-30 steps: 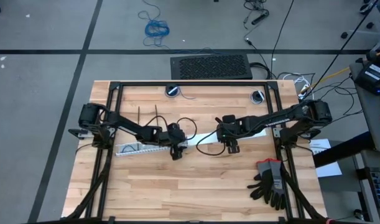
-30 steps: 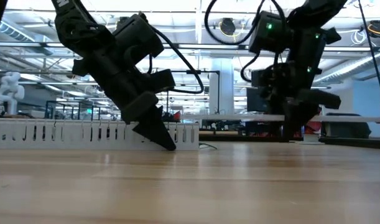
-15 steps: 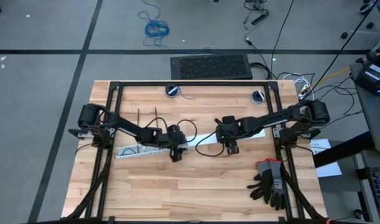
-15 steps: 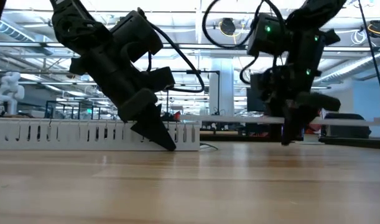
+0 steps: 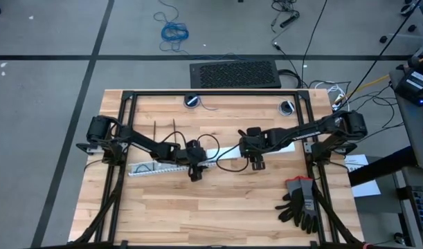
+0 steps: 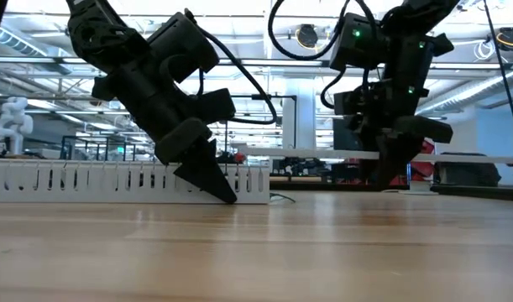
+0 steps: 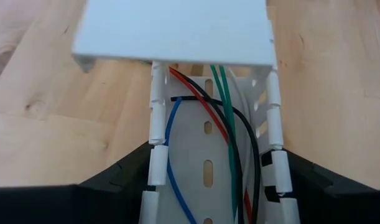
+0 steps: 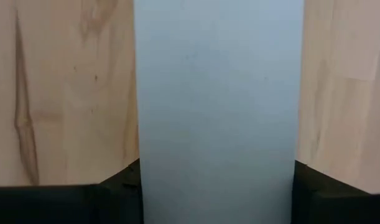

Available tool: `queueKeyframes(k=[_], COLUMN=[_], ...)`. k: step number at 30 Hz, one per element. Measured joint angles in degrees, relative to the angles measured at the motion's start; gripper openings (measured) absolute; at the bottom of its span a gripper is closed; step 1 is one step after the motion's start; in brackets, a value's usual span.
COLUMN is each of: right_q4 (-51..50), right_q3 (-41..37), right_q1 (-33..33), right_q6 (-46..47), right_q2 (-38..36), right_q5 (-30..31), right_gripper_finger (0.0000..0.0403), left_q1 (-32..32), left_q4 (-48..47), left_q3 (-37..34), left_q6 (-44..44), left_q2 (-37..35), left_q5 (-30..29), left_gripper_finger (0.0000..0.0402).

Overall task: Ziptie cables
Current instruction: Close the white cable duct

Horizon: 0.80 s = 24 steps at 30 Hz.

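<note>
A white slotted duct lies flat on the table, and my left gripper is shut on its right end. The cables, thin blue, red, green and black wires, lie inside the duct's channel. My right gripper is shut on a flat white cover strip, whose left end hangs over the duct's end. Two thin black zipties lie on the wood beyond the left arm. My left gripper has the duct's slotted side walls pinched between its two fingers, across the duct. It comes slanting down from the table's left. The duct stays flat on the table. My right gripper pinches the cover strip by its two long edges, the fingers lying across it. It comes from above, pointing down. The strip is held level, lifted clear of the table.
Black gloves lie at the near right corner. A black cord loops between the grippers. Black frame rails run along the far edge and both sides, with two round grommets at the far edge. Bare wood lies near the front.
My right gripper has hardly moved and still holds the cover strip, whose left end hangs over the duct's end. My left gripper has shifted slightly toward the front and closed a little more.
</note>
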Motion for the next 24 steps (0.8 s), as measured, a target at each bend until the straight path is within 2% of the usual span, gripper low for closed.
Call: queueKeyframes(k=[14, 24], right_q4=[1.6, -3.5], right_q3=[0.1, 3.5], right_q1=[0.2, 0.5], right_q6=[2.4, 2.7], right_q2=[5.0, 3.2], right_q5=[-2.7, 0.4], right_gripper_finger=[0.0199, 0.0199], left_q1=[-0.1, -0.1], left_q4=[0.0, -0.1], left_q3=[0.0, -0.1], left_q6=[-0.2, -0.2], left_q2=[0.0, 0.1], left_q5=[-0.1, -0.4], left_gripper_finger=[0.0239, 0.0239])
